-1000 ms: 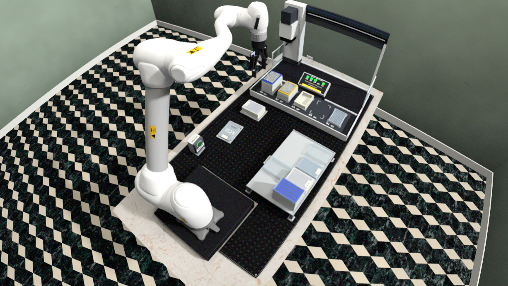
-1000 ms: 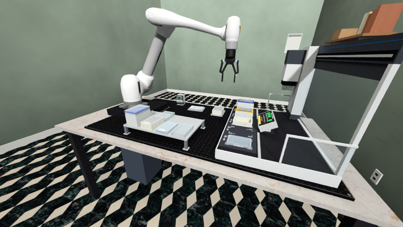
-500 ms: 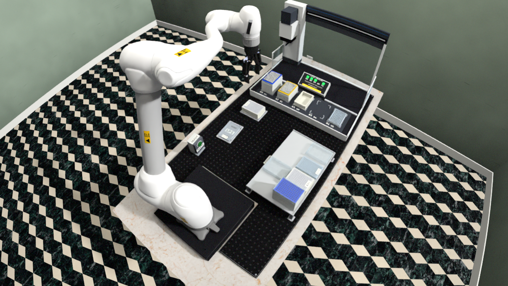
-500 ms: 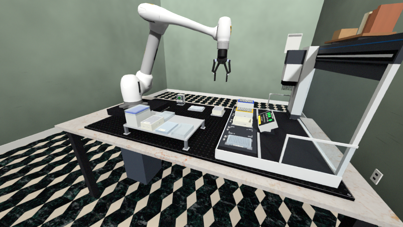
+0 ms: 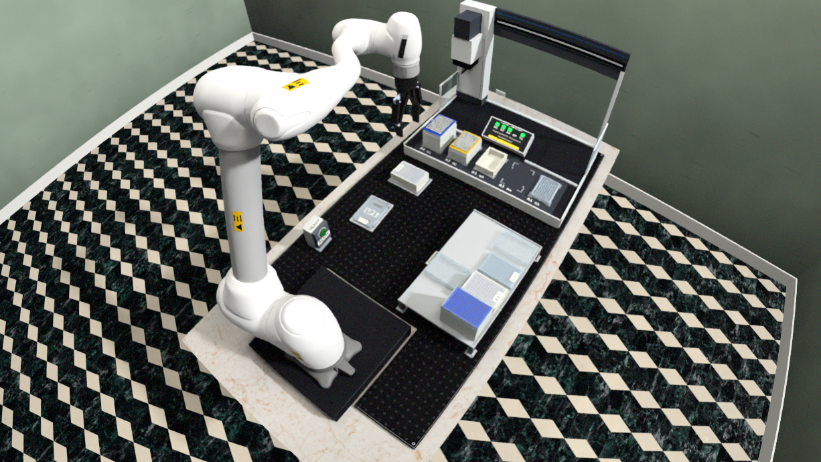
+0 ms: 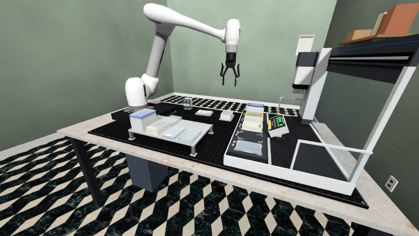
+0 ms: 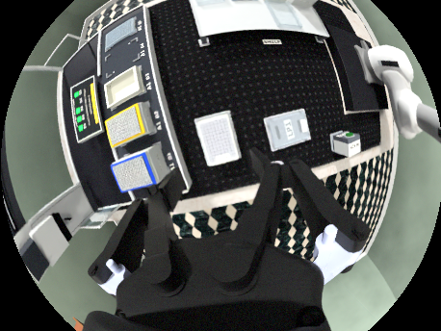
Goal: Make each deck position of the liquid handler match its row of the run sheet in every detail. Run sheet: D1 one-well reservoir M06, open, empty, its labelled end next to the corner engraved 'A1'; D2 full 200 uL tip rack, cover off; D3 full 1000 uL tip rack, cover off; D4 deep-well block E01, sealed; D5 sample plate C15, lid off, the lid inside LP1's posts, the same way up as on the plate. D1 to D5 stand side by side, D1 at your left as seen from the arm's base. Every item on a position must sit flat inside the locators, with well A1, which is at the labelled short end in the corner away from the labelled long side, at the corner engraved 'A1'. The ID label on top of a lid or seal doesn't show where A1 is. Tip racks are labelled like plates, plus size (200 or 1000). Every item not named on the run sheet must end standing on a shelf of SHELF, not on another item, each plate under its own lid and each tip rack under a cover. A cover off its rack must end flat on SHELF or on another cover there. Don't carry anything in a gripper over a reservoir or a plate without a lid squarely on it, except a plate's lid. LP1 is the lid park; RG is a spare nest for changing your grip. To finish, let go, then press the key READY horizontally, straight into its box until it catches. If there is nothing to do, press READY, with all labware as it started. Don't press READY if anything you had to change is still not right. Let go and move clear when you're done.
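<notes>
My gripper is open and empty. It hangs high above the table's edge, just beyond the left end of the deck. On the deck, from that end, stand a blue-rimmed tip rack, a yellow-rimmed tip rack and an open white reservoir. Then come a bare position and a clear plate. A white block stands on the mat beside the deck. The lid park holds a flat grey piece. The READY key box is near the arm.
The shelf carries a blue-covered rack, a white plate, a bluish plate and clear pieces. The liquid handler's head and gantry rise at the deck's back. A green-lit panel sits behind the deck row.
</notes>
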You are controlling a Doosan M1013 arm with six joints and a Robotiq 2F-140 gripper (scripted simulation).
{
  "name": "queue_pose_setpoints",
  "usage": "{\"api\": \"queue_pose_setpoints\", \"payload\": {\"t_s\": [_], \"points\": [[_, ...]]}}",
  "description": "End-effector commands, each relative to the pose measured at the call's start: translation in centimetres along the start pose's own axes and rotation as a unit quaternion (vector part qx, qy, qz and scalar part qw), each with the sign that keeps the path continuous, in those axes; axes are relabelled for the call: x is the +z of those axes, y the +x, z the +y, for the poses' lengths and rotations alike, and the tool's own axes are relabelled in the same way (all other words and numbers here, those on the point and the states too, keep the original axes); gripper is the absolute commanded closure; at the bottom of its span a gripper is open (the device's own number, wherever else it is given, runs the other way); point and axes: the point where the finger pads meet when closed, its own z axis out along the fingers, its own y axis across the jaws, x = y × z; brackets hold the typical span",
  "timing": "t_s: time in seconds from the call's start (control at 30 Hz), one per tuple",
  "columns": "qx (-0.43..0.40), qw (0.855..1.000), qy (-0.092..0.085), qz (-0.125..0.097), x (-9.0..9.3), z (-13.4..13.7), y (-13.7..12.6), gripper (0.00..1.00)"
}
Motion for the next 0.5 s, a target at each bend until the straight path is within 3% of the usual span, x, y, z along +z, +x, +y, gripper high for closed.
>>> {"api": "queue_pose_setpoints", "payload": {"t_s": [0.0, 0.47], "points": [[0.0, 1.0, 0.001, -0.001, 0.1, 0.0, 0.0, 0.34], [0.0, 1.0, 0.001, 0.0, 2.4, 0.0, 0.0, 0.34]]}}
